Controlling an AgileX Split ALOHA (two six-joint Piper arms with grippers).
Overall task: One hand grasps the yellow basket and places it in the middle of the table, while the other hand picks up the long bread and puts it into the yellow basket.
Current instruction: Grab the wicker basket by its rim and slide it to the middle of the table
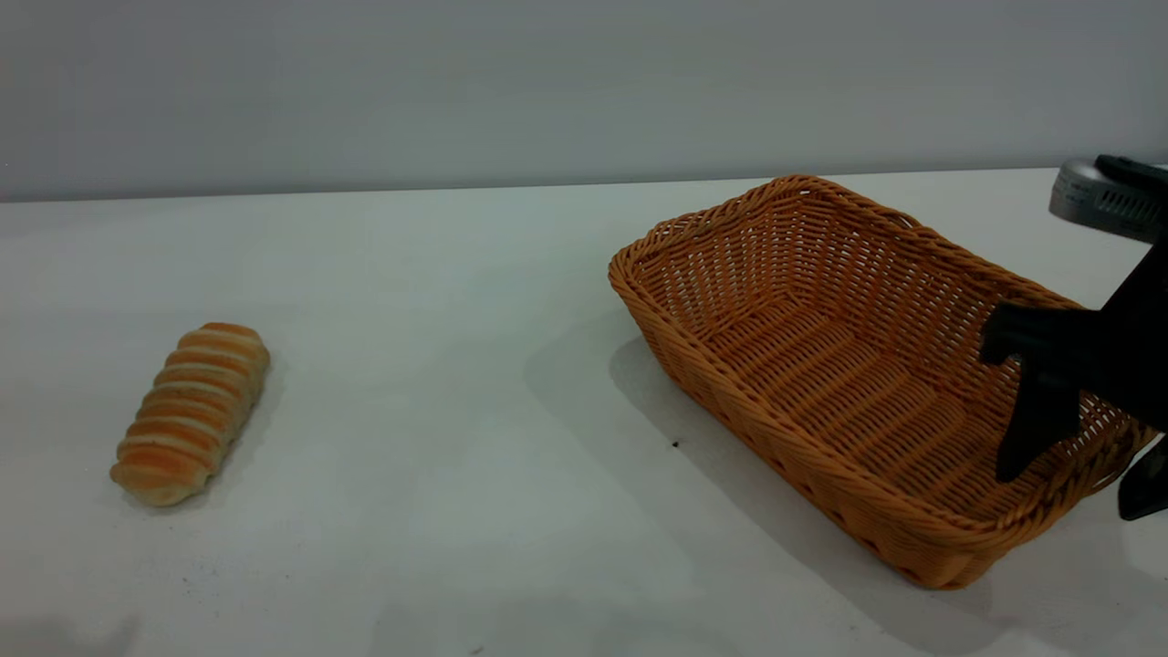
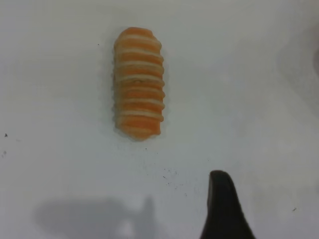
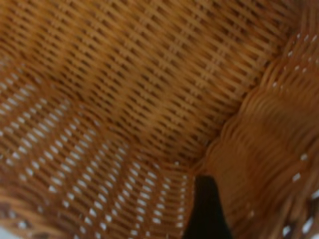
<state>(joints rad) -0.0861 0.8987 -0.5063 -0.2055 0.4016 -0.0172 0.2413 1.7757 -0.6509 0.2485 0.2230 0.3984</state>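
**Table inventory: basket at right, bread at left**

Yellow basket (image 1: 821, 365): upright on table (image 1: 438, 383), right side. Right gripper (image 1: 1086, 456): spread open astride the basket's near right rim, one finger (image 1: 1027, 429) inside, the other outside. Long bread (image 1: 192, 411): flat on table, far left, well apart from basket. Left gripper: above the bread, one fingertip (image 2: 224, 209) visible; open.

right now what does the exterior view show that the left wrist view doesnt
Only the exterior view shows the yellow basket at the table's right side and the right gripper, one finger inside the basket, one outside its right wall. Only the left wrist view shows one fingertip of the left gripper, above bare table short of the bread. Both show the long bread lying alone on the white table, untouched.
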